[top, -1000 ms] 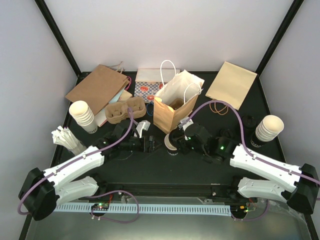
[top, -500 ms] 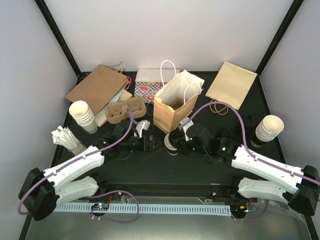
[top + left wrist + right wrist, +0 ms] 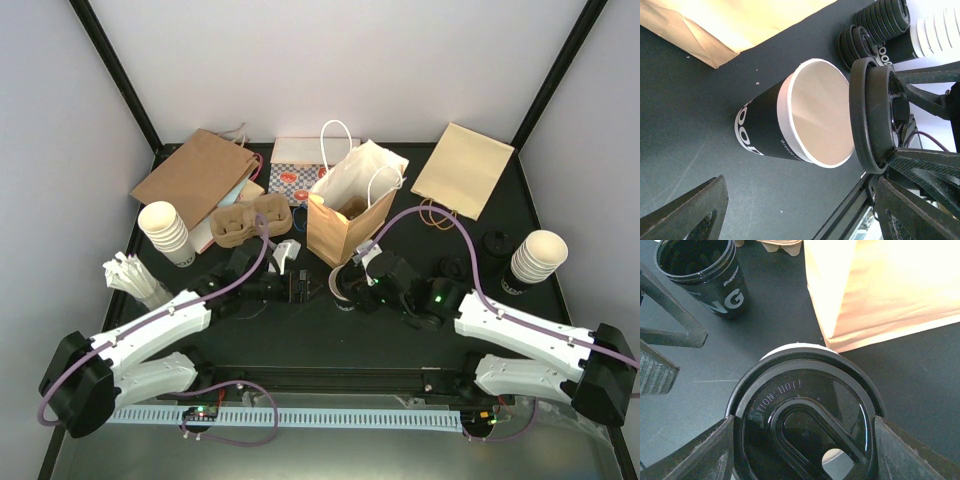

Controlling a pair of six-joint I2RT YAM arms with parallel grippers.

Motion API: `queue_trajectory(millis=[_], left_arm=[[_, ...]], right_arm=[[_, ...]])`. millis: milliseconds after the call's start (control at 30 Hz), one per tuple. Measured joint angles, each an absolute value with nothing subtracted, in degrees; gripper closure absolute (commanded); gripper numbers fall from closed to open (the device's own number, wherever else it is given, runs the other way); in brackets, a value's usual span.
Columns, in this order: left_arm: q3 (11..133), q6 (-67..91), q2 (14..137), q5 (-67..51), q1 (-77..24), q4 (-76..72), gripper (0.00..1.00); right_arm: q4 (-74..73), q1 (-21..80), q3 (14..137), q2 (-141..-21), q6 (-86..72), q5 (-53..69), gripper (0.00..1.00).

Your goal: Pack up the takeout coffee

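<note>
– Black table, white walls, black frame posts in the back corners. Your bag stands open mid-table, with the tray just left of it.
– Where's the coffee?
– The cup is upright on the table, just beside the bag's near corner. It has a black wall, white rim and tan inside. The dark cup, black inside as well, stands near the tray, apart from the first.
– Right side?
– Your right gripper is clamped on the lid, one finger on each side of its edge. The lid hangs over the cup with the "CAUTION: HOT!" face toward the wrist camera and the sip hole on the wrist side.
– Seated?
– No. The left wrist view shows the cup's mouth open beside the lid. In the right wrist view, a sliver of white rim shows past the lid's far edge. Can't tell whether any edge touches the rim.
– Left?
– Your left gripper is spread wide with nothing between the fingers. It sits high beside the cup, tips short of the wall, no contact.
– Rest of the table?
– White cups are stacked far left and a second stack far right, with spare lids next to that one. There's a flat bag back left, a pale bag back right, and a patterned box behind your bag.
</note>
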State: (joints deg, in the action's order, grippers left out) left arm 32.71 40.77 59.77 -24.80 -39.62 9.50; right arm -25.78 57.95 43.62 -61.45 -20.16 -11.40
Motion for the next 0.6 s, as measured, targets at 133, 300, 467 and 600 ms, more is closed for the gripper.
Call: queue_trajectory(millis=[133,300,467,600], left_arm=[[32.8,40.8,60.3,-24.4,-39.6,9.5,0.17],[32.8,41.0,60.5,-24.0,-39.6,9.4,0.15],[32.8,41.4,60.8,-23.6,-39.6,9.3,0.14],[32.8,41.8,61.8,-23.6,-39.5,9.1,0.15]], right_arm=[[-24.9,58.0,43.4,-62.0,-20.2,-11.4,0.43],[-24.3,58.0,43.2,-62.1,-20.2,-11.2,0.43],[-23.7,58.0,43.2,-63.2,-20.2,-10.9,0.43],[-23.2,58.0,43.0,-63.8,-20.2,-10.4,0.43]])
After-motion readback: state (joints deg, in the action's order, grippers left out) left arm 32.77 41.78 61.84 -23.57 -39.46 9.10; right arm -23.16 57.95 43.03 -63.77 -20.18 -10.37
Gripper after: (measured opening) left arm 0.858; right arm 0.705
